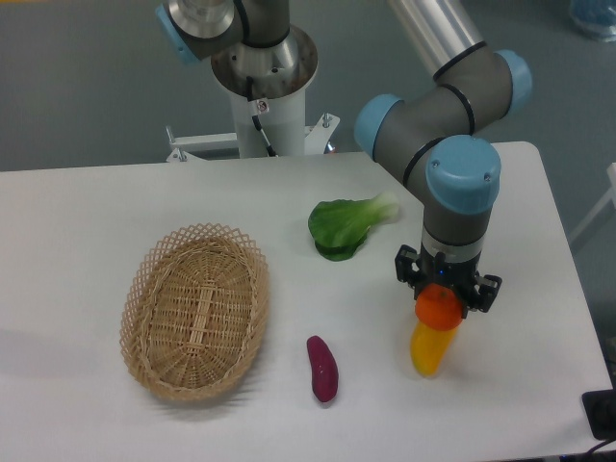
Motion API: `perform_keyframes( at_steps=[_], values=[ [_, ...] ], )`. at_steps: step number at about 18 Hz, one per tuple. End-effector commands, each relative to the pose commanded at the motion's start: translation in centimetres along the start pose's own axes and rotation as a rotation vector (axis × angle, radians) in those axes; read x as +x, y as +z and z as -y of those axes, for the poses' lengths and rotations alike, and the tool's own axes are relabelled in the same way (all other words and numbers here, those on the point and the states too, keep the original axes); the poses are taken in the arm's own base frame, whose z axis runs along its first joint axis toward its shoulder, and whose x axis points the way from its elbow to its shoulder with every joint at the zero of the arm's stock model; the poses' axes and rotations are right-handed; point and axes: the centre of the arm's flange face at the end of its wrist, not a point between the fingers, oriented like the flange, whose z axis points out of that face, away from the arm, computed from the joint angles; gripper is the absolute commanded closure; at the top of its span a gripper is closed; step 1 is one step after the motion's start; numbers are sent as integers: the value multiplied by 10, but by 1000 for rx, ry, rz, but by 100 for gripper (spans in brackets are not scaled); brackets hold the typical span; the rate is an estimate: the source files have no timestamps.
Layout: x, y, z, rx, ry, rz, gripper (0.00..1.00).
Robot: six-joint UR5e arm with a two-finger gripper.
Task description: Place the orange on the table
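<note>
The small round orange (439,308) sits between the fingers of my gripper (442,310), at the right of the white table (87,212). The gripper points straight down and is shut on the orange. It hovers over the upper end of an elongated yellow-orange fruit (429,350) that lies on the table. The orange does not touch the table, but whether it touches that fruit cannot be told from this view.
An oval wicker basket (195,310) lies at the left, with nothing in it. A green leafy vegetable (345,225) lies in the middle back. A purple sweet potato (322,369) lies near the front. The table's right edge is close to the gripper.
</note>
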Motion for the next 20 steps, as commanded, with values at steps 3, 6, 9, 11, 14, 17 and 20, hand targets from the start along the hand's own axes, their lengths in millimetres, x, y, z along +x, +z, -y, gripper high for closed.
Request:
perform_keyframes(
  at_steps=[3, 6, 9, 11, 14, 17, 20],
  values=[
    [0, 0, 0, -1, 0, 1, 36],
    [-1, 0, 0, -2, 0, -1, 36],
    [-1, -1, 1, -9, 2, 3, 36],
    [-2, 0, 1, -9, 3, 2, 36],
    [-2, -1, 1, -9, 3, 3, 36],
    [-3, -1, 2, -9, 3, 3, 36],
    [-2, 0, 2, -10, -1, 2, 36]
  ],
)
